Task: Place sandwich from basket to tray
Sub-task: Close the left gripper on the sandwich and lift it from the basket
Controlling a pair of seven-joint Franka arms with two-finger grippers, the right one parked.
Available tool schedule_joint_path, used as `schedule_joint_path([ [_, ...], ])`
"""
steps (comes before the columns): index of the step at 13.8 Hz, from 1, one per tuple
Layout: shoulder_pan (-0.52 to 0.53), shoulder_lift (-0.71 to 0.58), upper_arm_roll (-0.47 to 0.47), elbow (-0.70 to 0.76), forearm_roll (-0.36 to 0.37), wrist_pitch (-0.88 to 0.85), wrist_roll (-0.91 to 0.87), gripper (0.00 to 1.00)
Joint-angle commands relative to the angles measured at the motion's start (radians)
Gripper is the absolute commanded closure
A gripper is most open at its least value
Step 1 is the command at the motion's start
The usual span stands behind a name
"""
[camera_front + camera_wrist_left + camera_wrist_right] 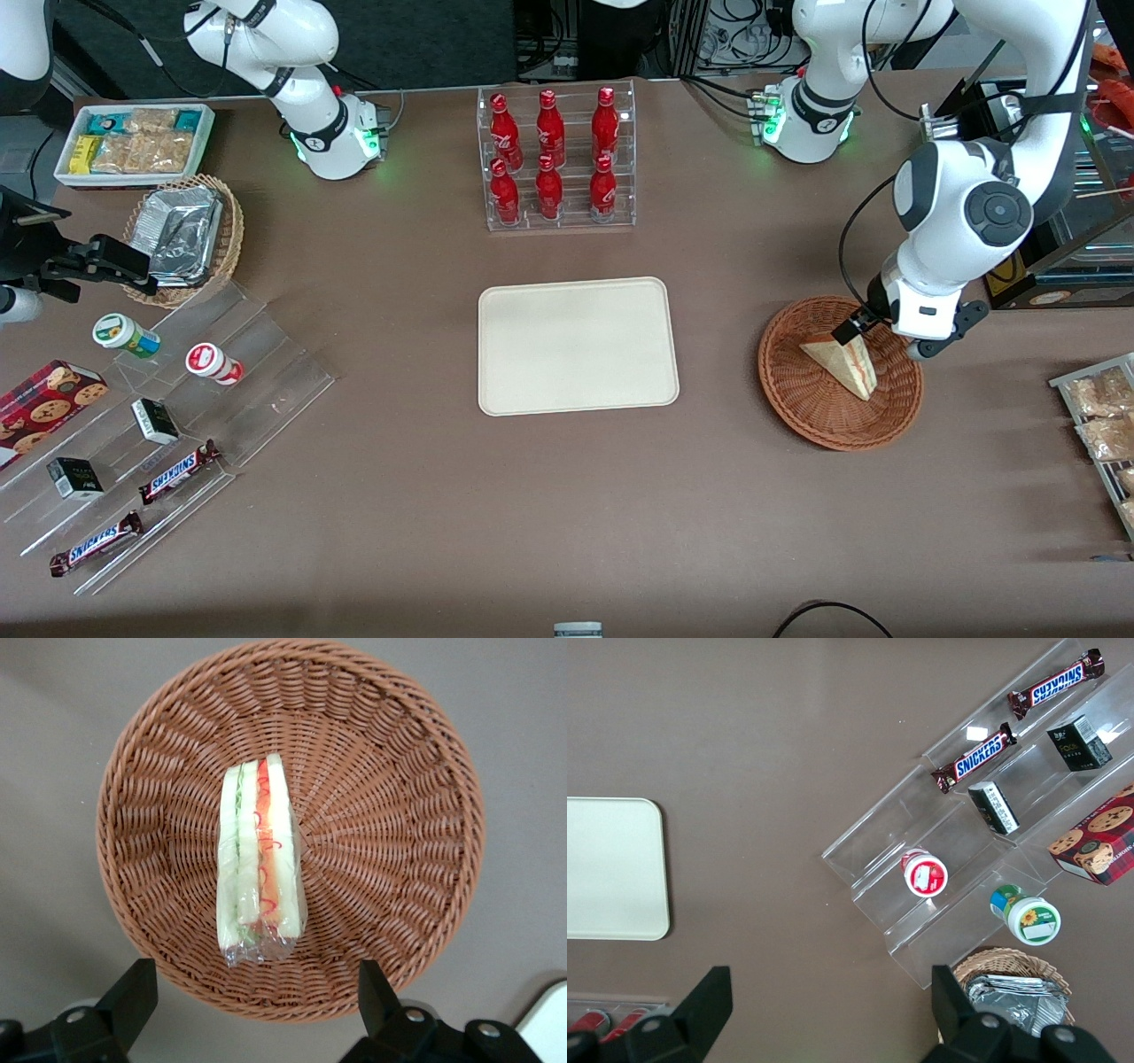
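The sandwich [846, 363] [259, 868], a plastic-wrapped cream wedge with red and green filling, lies in the round reddish-brown basket [797, 408] [399, 771] toward the working arm's end of the table. My gripper [886, 341] [257, 1001] hovers open well above the basket, over the rim farther from the front camera. Its two black fingers [133, 992] stand wide apart and hold nothing. The cream-white tray [576, 346] [611, 868] lies flat at the table's middle, beside the basket, with nothing on it.
A clear rack of red bottles [556, 159] stands farther from the camera than the tray. Toward the parked arm's end are a stepped acrylic shelf with snacks [177, 399], a tan basket of foil trays [182, 235] and a white snack bin [133, 142]. A plastic rack of packets [1099, 416] sits near the basket.
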Motion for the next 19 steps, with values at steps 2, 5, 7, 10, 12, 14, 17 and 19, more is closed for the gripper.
schedule_joint_path([
  [2, -0.007, 0.031, 0.008, -0.074, -0.002, 0.132, -0.026, 0.0],
  [5, -0.007, 0.045, 0.008, -0.07, -0.002, 0.149, -0.026, 0.0],
  [7, -0.005, 0.077, 0.009, -0.07, -0.002, 0.188, -0.026, 0.0],
  [10, -0.001, 0.105, 0.012, -0.07, -0.001, 0.208, -0.026, 0.0],
  [12, 0.001, 0.118, 0.012, -0.07, 0.001, 0.222, -0.028, 0.2],
  [14, 0.004, 0.132, 0.014, -0.067, 0.001, 0.226, -0.029, 0.8],
  [17, 0.004, 0.131, 0.015, -0.064, 0.001, 0.228, -0.028, 1.0],
  [19, 0.004, 0.123, 0.015, -0.057, 0.001, 0.223, -0.025, 1.0],
])
